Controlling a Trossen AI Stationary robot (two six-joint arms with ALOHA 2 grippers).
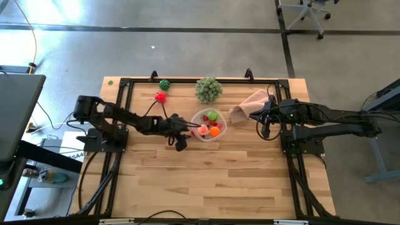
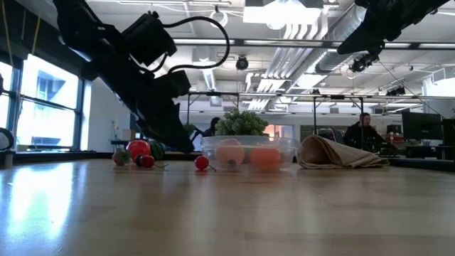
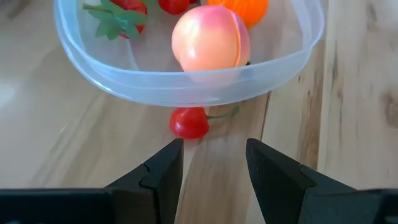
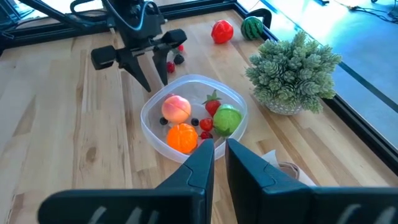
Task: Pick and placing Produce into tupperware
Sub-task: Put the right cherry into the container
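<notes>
Several produce pieces already sit in the tupperware (image 1: 207,125) — a cherry (image 3: 189,122) waits outside, left jaws (image 3: 214,163) released, empty; right jaws (image 4: 219,149) clenched.

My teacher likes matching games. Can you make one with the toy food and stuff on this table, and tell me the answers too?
Things:
1. peach
2. cherry
3. cloth
4. watermelon

Places:
A. on the table just outside the tub, in front of the left gripper
B. by the table's far edge, next to a red toy
C. inside the tub
D. beside the tub, under the right gripper

Pairs: 1-C, 2-A, 3-D, 4-B
</notes>
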